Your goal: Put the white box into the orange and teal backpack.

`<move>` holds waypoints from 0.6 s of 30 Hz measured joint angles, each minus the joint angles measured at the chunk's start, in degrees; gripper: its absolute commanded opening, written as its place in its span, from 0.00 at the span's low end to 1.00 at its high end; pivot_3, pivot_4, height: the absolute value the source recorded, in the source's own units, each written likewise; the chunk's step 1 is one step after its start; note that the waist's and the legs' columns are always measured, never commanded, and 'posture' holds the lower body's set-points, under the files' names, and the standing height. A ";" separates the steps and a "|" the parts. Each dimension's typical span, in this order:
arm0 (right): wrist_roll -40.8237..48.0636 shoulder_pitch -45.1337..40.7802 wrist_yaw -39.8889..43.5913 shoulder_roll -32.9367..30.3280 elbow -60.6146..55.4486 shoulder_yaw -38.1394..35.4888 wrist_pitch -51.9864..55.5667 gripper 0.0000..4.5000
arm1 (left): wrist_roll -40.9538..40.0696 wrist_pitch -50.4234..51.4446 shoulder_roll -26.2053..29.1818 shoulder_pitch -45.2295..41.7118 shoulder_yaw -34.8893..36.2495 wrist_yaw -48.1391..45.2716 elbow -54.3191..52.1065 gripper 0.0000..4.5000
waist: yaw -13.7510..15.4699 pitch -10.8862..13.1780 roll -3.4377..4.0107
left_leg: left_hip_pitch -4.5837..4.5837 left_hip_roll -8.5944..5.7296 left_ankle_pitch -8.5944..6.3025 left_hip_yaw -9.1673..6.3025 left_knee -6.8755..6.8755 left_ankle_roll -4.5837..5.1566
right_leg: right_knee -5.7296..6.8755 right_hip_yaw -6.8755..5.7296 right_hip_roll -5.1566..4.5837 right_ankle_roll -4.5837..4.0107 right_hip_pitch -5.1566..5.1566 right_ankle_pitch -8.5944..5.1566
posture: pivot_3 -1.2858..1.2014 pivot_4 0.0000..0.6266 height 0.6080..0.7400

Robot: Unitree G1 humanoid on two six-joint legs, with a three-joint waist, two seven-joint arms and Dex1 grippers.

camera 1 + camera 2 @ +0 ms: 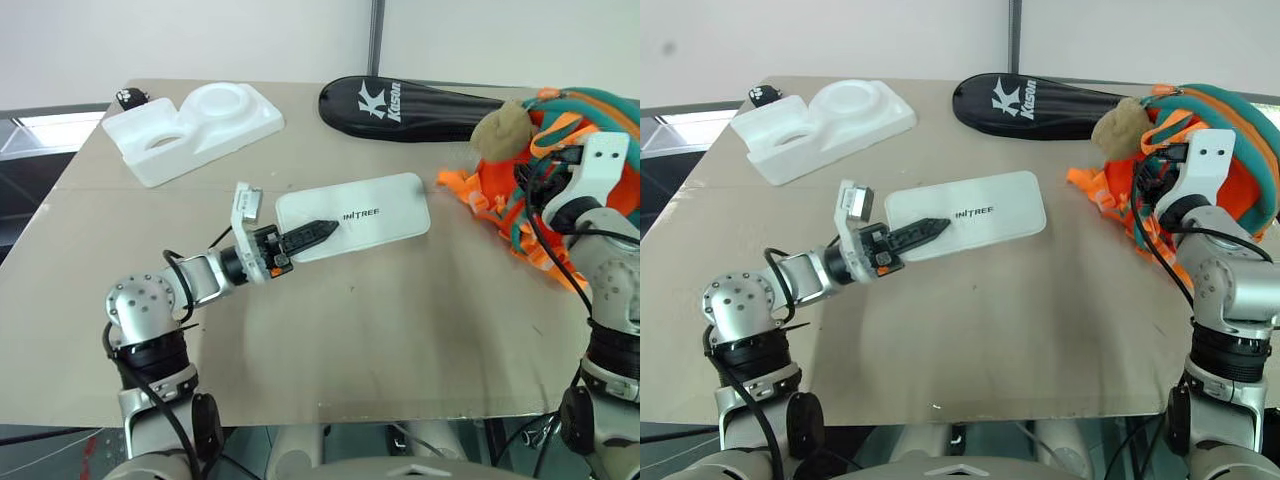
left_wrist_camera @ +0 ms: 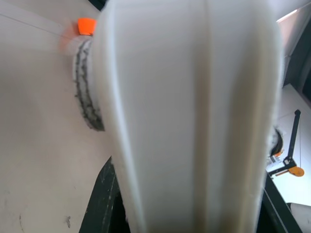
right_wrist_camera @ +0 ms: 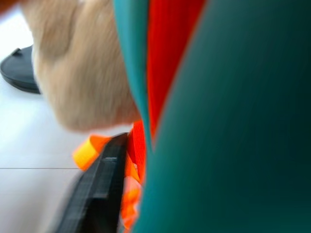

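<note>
Gripping the white box [image 1: 375, 215] edge, left hand [image 1: 312, 235], right hand [image 3: 104, 189] grip unclear, against backpack [image 1: 600, 130].

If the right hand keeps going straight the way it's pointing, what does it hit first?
Most likely the orange and teal backpack: the right hand points into its teal fabric at close range, beside the tan plush toy. Whether they touch is unclear.

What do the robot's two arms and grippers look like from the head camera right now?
Both arms are silver-grey metal with black joint bands and loose black cables. The left gripper has two black serrated fingers, an orange-accented black wrist and a white bracket. The right arm carries a white two-holed bracket.
</note>
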 measured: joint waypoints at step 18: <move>5.22 -11.27 29.15 2.29 3.95 12.26 -17.72 0.02 | 6.48 -24.08 0.89 0.71 1.30 5.88 2.04 0.24 | -0.51 0.09 0.15 | 0.02 0.03 0.00 -0.09 0.14 0.01 | 0.06 -0.04 0.09 0.01 0.02 0.04 | 0.52 0.24 1.00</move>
